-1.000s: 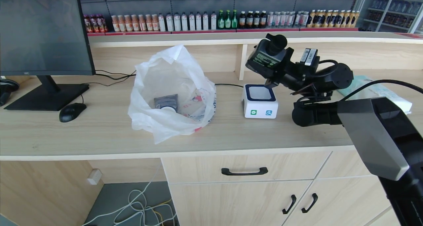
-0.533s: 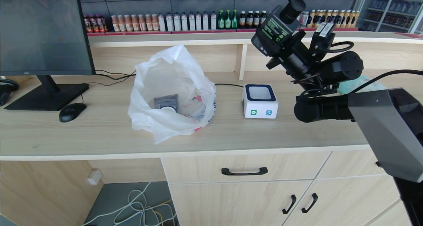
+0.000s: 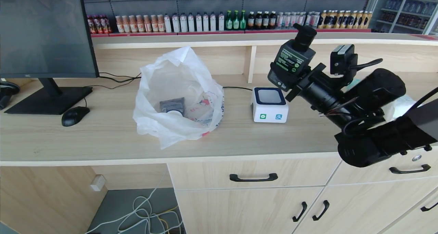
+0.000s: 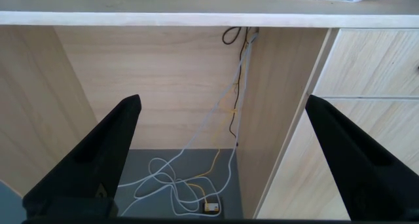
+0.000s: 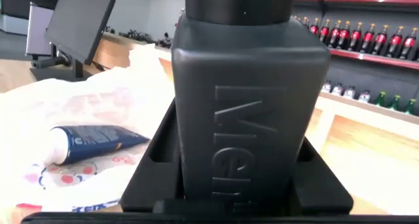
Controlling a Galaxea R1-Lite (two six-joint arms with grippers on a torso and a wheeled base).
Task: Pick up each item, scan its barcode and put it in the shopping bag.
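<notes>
One dark bottle [image 3: 289,62] is clamped in my right gripper [image 3: 304,79], hanging above the table [image 3: 102,134] just right of the scanner [image 3: 269,104]. Worry: carrying it left to the shopping bag [image 3: 159,77] too low could clip the scanner, or the floppy rim folds and it lands outside.

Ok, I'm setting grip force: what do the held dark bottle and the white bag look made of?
The dark grey square bottle looks like rigid matte plastic: embossed lettering, dull sheen. The white shopping bag seems thin semi-translucent plastic film: crumpled folds, contents showing through.
</notes>
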